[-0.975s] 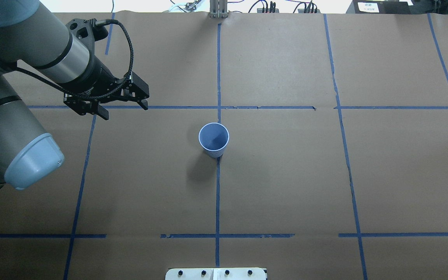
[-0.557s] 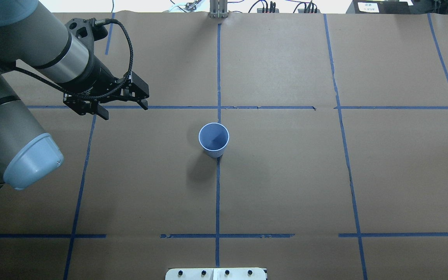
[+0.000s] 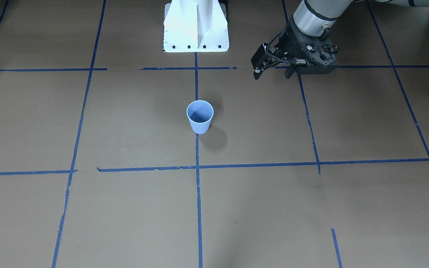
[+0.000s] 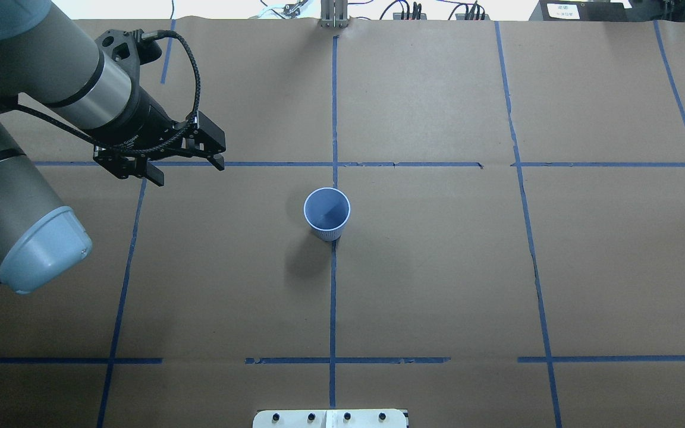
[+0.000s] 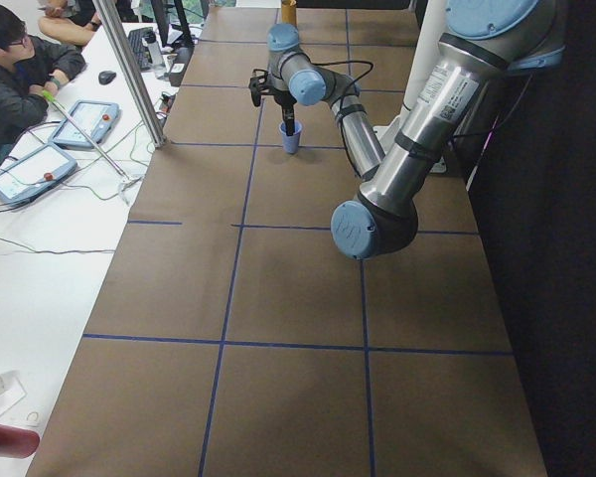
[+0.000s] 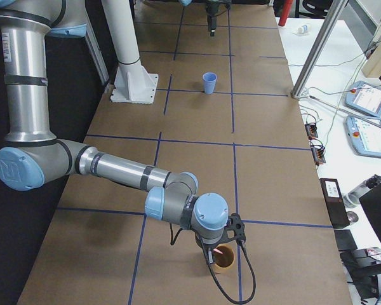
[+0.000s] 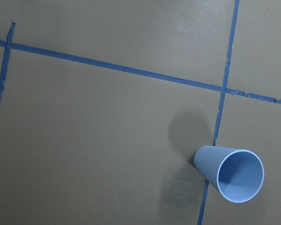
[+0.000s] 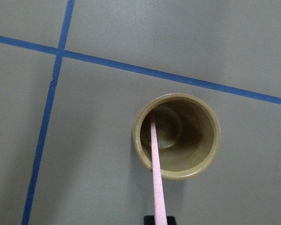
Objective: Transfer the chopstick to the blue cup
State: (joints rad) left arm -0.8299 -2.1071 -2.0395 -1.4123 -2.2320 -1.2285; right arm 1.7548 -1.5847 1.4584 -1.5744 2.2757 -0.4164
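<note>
The blue cup (image 4: 327,213) stands upright and empty at the table's middle; it also shows in the front view (image 3: 200,116) and the left wrist view (image 7: 234,173). My left gripper (image 4: 188,171) is open and empty, above the table to the cup's left and a little beyond it. My right gripper (image 8: 159,219) is shut on a pale pink chopstick (image 8: 155,164). The stick's lower end is inside a tan cup (image 8: 196,164) right below the gripper. The right side view shows this gripper (image 6: 214,249) over the tan cup (image 6: 225,259) at the table's right end.
Blue tape lines (image 4: 333,285) cross the brown table cover. The robot's white base (image 3: 196,26) stands at the near edge. An operator (image 5: 15,70) and teach pendants (image 5: 89,121) are at a side table beyond the far edge.
My left arm has drifted slightly to the left and its gripper with it, still open. The blue cup has not moved.
</note>
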